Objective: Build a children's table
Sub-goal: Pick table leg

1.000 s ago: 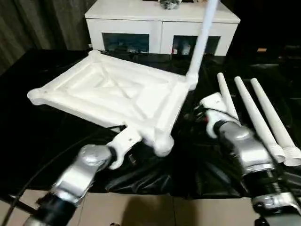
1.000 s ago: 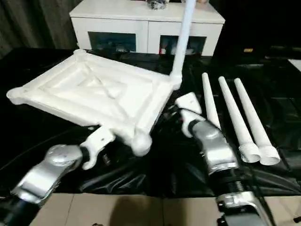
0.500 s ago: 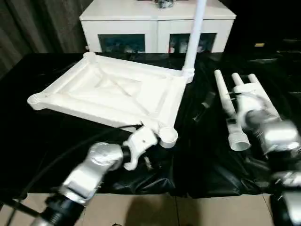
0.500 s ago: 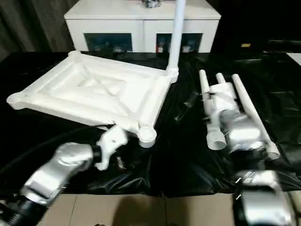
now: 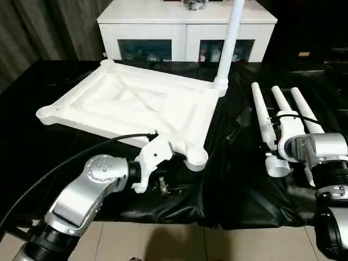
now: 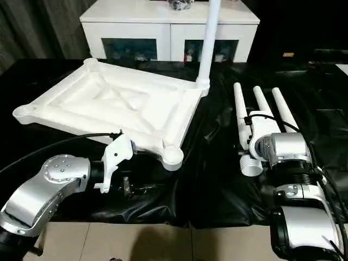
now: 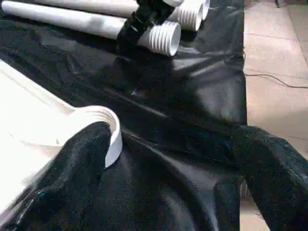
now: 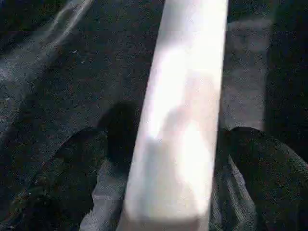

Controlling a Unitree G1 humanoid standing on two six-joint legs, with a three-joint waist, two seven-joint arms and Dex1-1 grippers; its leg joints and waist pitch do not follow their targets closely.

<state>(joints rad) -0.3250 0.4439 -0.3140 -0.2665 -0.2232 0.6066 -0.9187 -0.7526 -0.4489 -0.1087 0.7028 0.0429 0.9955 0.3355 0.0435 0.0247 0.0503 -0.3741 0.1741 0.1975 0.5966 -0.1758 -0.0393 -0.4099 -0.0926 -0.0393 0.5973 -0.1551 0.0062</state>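
Tabletop [image 5: 136,106]: white, flipped ribbed side up on the black-covered table [image 5: 32,141], near corner socket [image 5: 196,159] sitting empty.
Fitted leg [image 5: 228,41]: standing upright in the far right corner.
Loose legs [image 5: 283,109]: three lying side by side, right of the top.
Left gripper [image 7: 163,168]: fingers spread apart, one finger [image 7: 77,163] touching the near socket's rim.
Right gripper [image 8: 168,144]: fingers straddle one loose leg [image 8: 180,115]; can't tell whether they've actually clamped it.
Behind: white cabinet [image 5: 185,27].

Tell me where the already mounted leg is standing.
In the head views the mounted leg stands upright in the table top's far right corner socket, in front of the white cabinet, left of the three loose legs.
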